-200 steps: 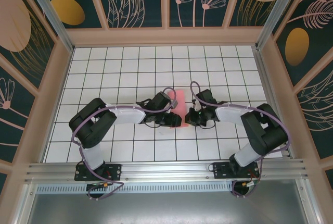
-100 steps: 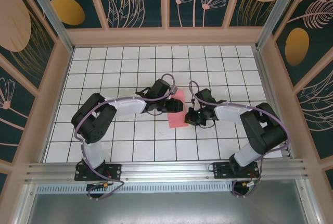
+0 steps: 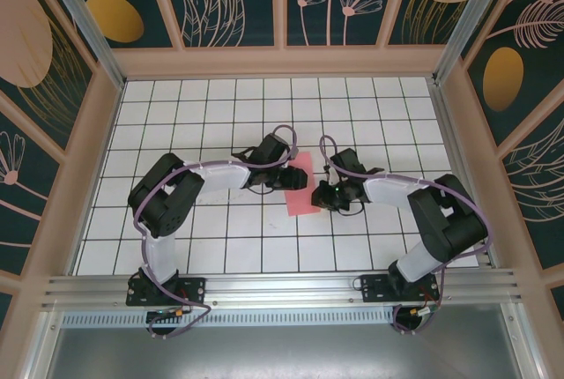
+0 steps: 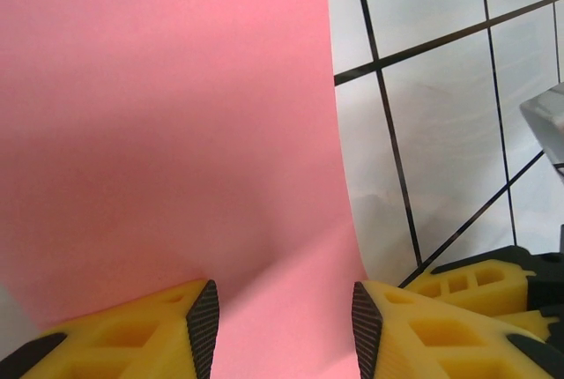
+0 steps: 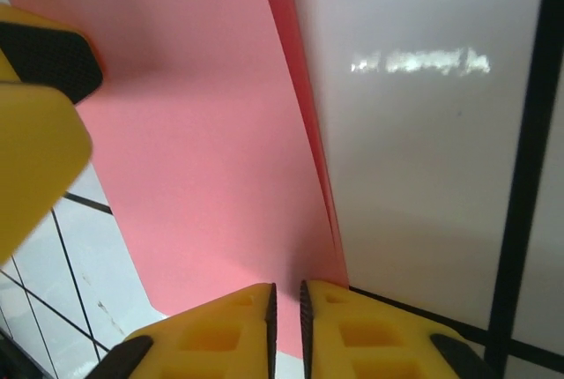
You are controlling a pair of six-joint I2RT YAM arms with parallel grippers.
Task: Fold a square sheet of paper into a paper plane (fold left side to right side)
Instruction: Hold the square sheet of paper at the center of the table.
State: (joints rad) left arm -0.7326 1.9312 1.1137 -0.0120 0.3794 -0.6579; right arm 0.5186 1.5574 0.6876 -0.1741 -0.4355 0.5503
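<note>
Left-over-right fold: left tool (image 4: 282, 308), spread, is pressing the square sheet of paper (image 4: 176, 115); right tool (image 5: 286, 301) nearly together at its edge, grip unclear. Creasing likely next.

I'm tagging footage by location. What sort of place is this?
Likely a robot lab test cell, not a home: left arm and right arm bolted to an aluminium rail, white grid table, enclosed by floral printed panels.
</note>
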